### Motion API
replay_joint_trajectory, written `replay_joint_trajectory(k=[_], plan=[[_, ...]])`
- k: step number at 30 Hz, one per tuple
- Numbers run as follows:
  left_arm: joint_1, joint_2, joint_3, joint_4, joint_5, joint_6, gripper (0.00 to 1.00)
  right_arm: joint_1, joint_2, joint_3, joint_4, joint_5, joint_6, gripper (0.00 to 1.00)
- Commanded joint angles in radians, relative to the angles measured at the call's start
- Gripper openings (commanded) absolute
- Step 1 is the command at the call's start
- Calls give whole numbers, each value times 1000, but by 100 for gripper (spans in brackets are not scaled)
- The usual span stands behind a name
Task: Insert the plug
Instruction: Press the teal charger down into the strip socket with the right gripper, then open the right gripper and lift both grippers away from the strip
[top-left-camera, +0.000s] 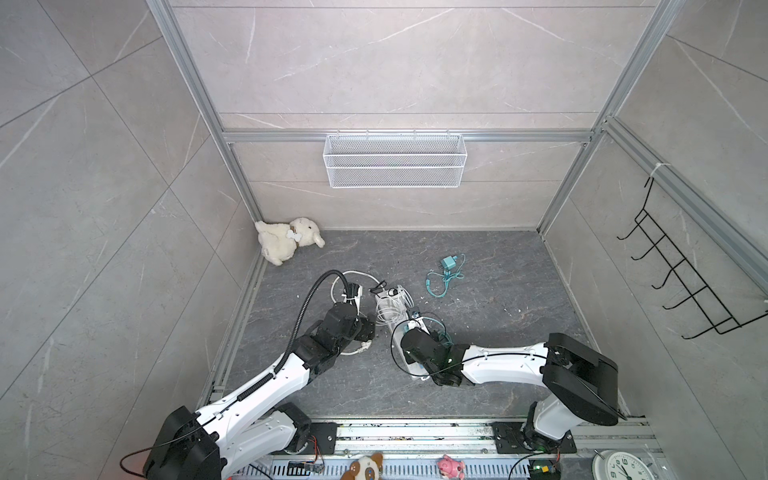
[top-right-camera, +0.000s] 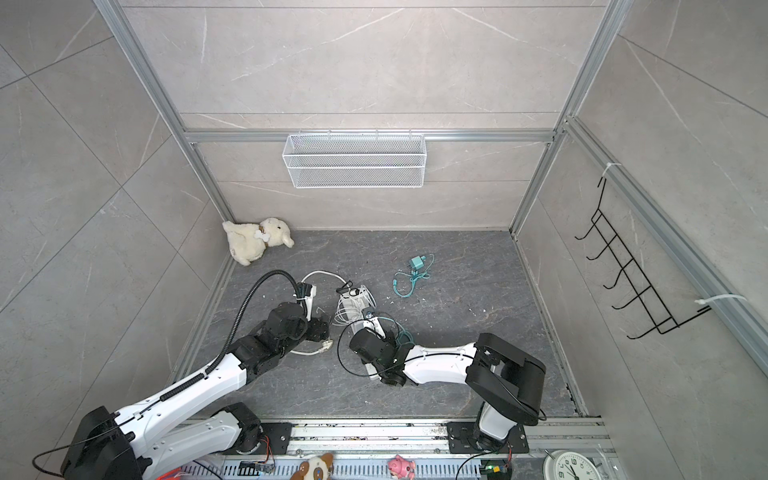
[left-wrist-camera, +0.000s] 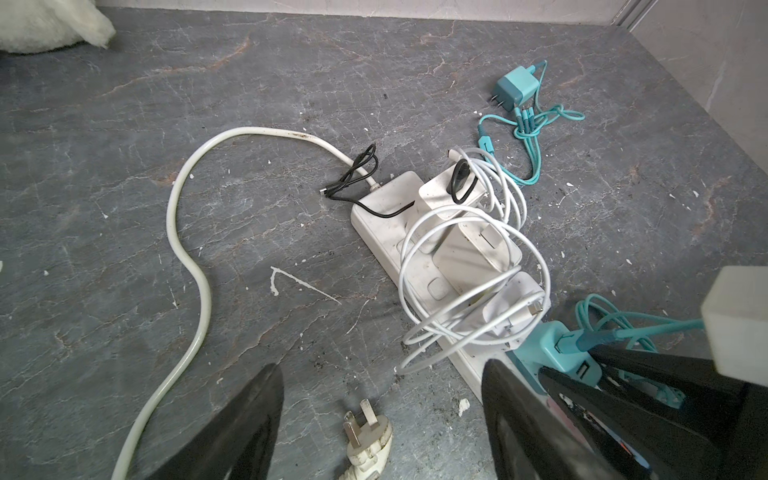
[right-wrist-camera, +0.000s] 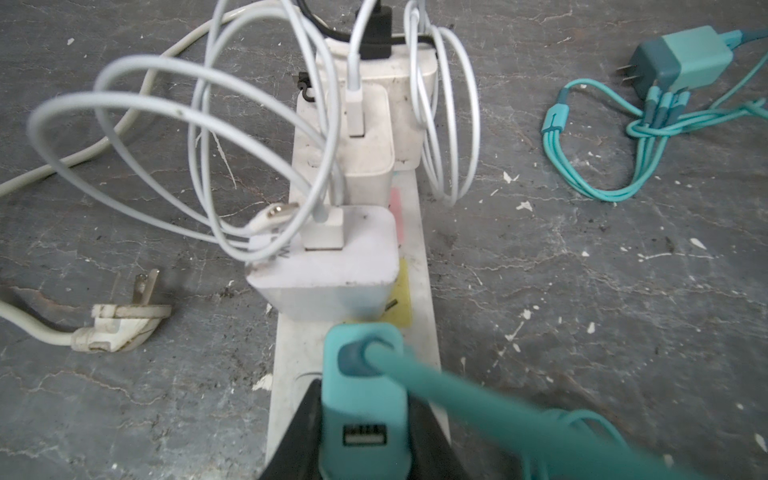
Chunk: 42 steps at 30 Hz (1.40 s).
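Note:
My right gripper (right-wrist-camera: 363, 415) is shut on a teal charger plug (right-wrist-camera: 361, 374), holding it upright on the white power strip (right-wrist-camera: 291, 345) just in front of a white charger (right-wrist-camera: 332, 266). The plug's prongs are hidden, so I cannot tell if they are seated. In both top views this grip sits mid-floor (top-left-camera: 415, 322) (top-right-camera: 370, 320). My left gripper (left-wrist-camera: 382, 374) is open, its fingers wide apart above the floor beside the strip (left-wrist-camera: 382, 208). A dirty white three-prong plug (left-wrist-camera: 370, 436) lies loose on the floor between them, untouched.
Coiled white cables (right-wrist-camera: 208, 137) loop over the chargers on the strip. A second teal charger (top-left-camera: 448, 262) with its cable lies on the floor to the back right. A plush dog (top-left-camera: 286, 239) sits in the back left corner. A wire basket (top-left-camera: 395, 160) hangs on the back wall.

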Motion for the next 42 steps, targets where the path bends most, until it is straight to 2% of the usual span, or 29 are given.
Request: replay_joint_trajectory(k=[1,7,14,22,26,32,36,40,42], plan=[[6,-3,18,13,-31,23,80,5,75,-14,-154,-111,17,7],[4,1,24,16,-40,20,82,5,50,10,-165,-112,9,17],[4,10,29,11,-36,26,82,5,7,31,-173,-118,-15,36],[5,21,46,4,-31,26,84,5,-56,50,-187,-139,-46,49],[5,44,89,-3,-30,60,86,4,-130,64,-262,-170,-32,53],[5,174,280,-53,-20,162,91,5,-284,113,-500,-216,10,53],[6,314,445,-69,-2,220,92,-13,-389,164,-640,-176,12,54],[7,478,616,-69,47,268,92,-100,-439,247,-744,-145,8,56],[8,562,707,-75,72,294,92,-170,-446,275,-758,-168,-10,57]])
